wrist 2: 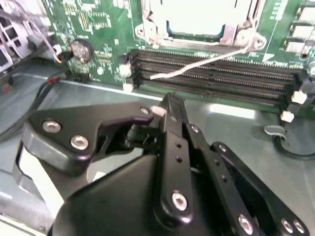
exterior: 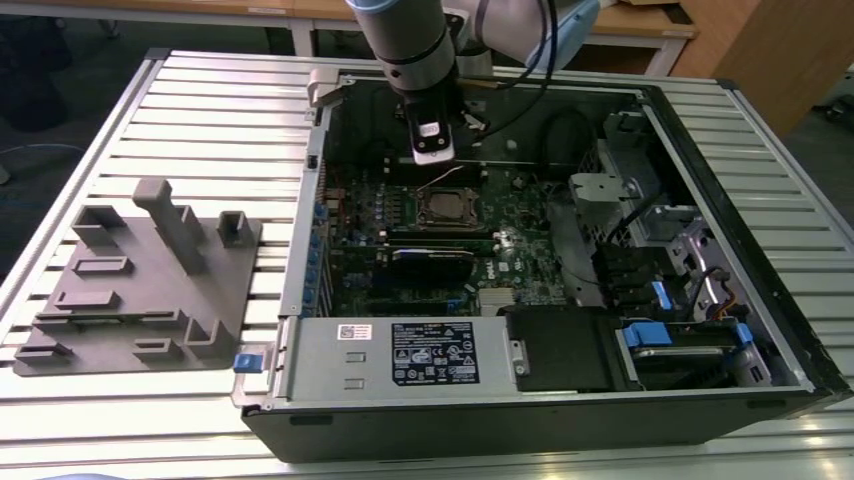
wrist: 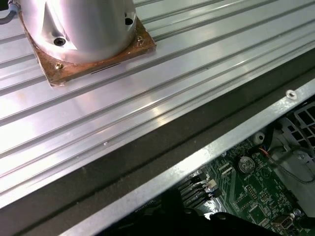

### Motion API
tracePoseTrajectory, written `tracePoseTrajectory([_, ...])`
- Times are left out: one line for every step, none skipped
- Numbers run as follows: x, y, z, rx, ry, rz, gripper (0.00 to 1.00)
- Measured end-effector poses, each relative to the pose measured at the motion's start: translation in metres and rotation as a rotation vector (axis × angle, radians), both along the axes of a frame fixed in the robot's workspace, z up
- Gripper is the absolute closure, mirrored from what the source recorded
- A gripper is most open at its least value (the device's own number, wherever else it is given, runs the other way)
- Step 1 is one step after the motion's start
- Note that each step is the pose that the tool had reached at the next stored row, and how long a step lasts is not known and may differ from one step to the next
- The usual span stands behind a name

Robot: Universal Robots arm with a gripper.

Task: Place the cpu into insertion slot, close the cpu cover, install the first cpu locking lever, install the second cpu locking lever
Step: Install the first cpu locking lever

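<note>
The hand (wrist 2: 170,105), fingers pressed together and empty, hovers off to the side of the insertion slot (exterior: 447,209); a short advance should suit the lever work.

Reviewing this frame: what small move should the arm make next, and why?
Probably a short advance of the end effector toward the thin locking lever. In the second wrist view that lever lies loose across the memory slots, apparently unlatched, while the cpu already sits in the insertion slot. The end effector hangs just short of it.
</note>
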State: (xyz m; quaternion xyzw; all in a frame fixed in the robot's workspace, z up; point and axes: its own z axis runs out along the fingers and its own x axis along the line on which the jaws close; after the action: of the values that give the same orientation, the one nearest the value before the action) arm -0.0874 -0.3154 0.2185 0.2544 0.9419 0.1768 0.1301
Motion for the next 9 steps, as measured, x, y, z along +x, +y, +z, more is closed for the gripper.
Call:
tracePoseTrajectory([-0.0001, 0.0000, 0.0001, -0.0001, 0.0002, 0.000, 0.89])
tracePoseTrajectory([0.0000, 0.0000, 0.0001, -0.0001, 0.0001, 0.000, 0.89])
tracePoseTrajectory([0.0000, 0.0000, 0.0000, -0.0001, 0.0001, 0.000, 0.89])
tracePoseTrajectory([-0.0001, 0.0000, 0.0001, -0.0002, 0.0001, 0.000, 0.89])
tracePoseTrajectory([-0.0013, 0.0000, 0.0001, -0.0002, 0.0001, 0.000, 0.89])
tracePoseTrajectory([-0.0015, 0.0000, 0.0001, -0.0001, 0.0001, 0.000, 0.89])
tracePoseTrajectory([-0.0015, 0.0000, 0.0001, -0.0002, 0.0001, 0.000, 0.89])
tracePoseTrajectory([-0.0024, 0.0000, 0.0001, -0.0001, 0.0001, 0.000, 0.89])
tracePoseTrajectory([-0.0031, 0.0000, 0.0000, -0.0001, 0.0001, 0.000, 0.89])
